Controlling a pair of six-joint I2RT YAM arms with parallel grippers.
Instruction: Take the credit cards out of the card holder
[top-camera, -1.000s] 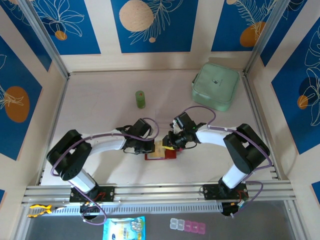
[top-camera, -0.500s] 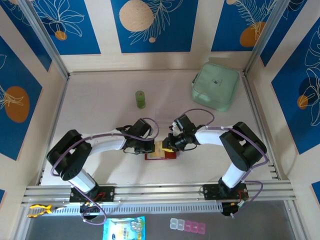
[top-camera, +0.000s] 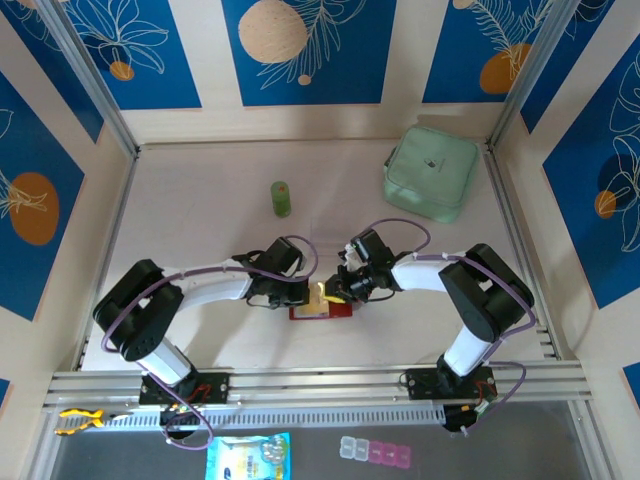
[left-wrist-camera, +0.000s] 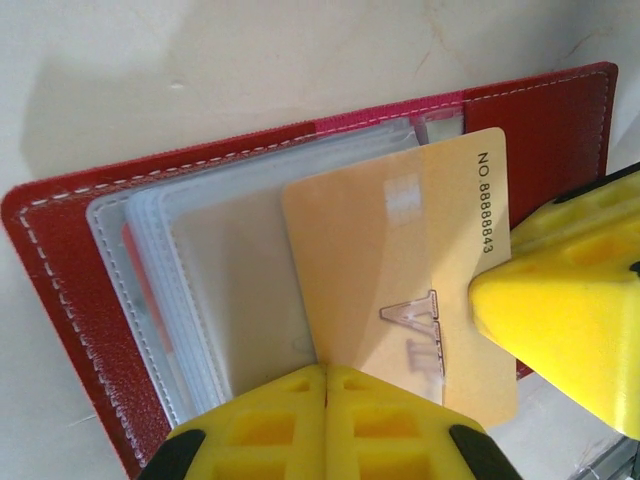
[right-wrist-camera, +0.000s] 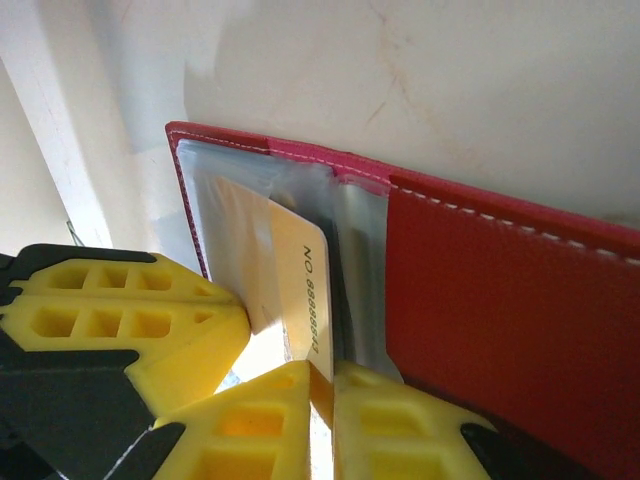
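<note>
Orange credit card (left-wrist-camera: 400, 270), apparently half pocketed

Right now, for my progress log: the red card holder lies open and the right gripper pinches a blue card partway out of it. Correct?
No: the card is orange-yellow, not blue, as the left wrist view shows. The rest stands: the red card holder lies open and the right gripper pinches that card partway out of it.

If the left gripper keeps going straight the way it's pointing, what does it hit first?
Probably the orange card, which lies right ahead of the left gripper's shut tips, over the card holder's clear pockets. The right gripper, clamped on that card, sits to the side. Depth is unclear.
</note>
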